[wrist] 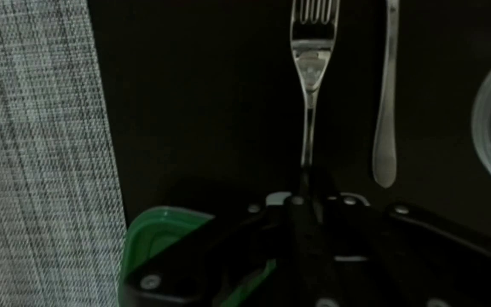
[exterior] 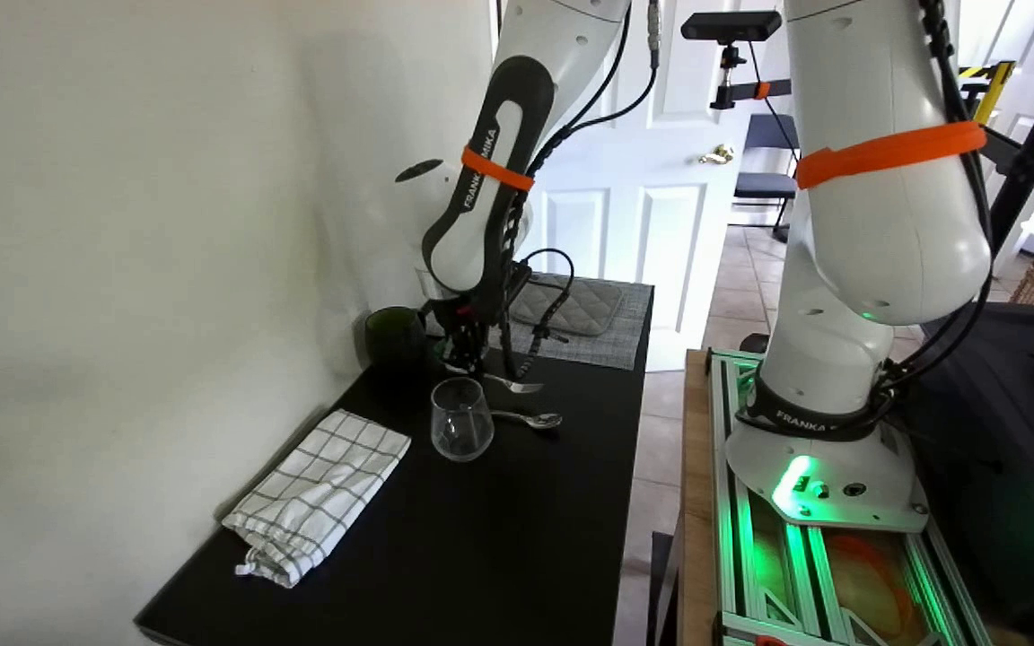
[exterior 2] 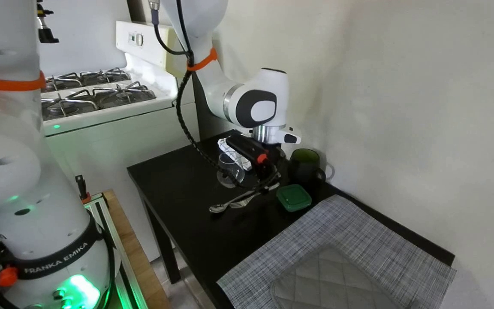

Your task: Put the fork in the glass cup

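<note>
The fork [wrist: 311,70] is silver metal. It is held just over the black table with its tines away from my gripper [wrist: 320,200]; its head shows in both exterior views [exterior: 521,387] [exterior 2: 242,203]. In the dark wrist view the jaws are drawn close together around the fork's handle and look shut on it; the handle's end is hidden. The clear glass cup [exterior: 463,422] stands upright on the table near the gripper, apart from it. It shows behind a cable in an exterior view [exterior 2: 230,169], and its edge is at the right of the wrist view [wrist: 482,121].
A silver spoon [exterior: 535,420] lies between the fork and the glass. A green box [exterior 2: 294,198] sits beside the gripper, before a dark green mug [exterior 2: 305,167] near the wall. A checked cloth [exterior: 319,489] lies past the glass. A grey placemat [exterior 2: 255,274] bears a quilted pad [exterior 2: 332,279].
</note>
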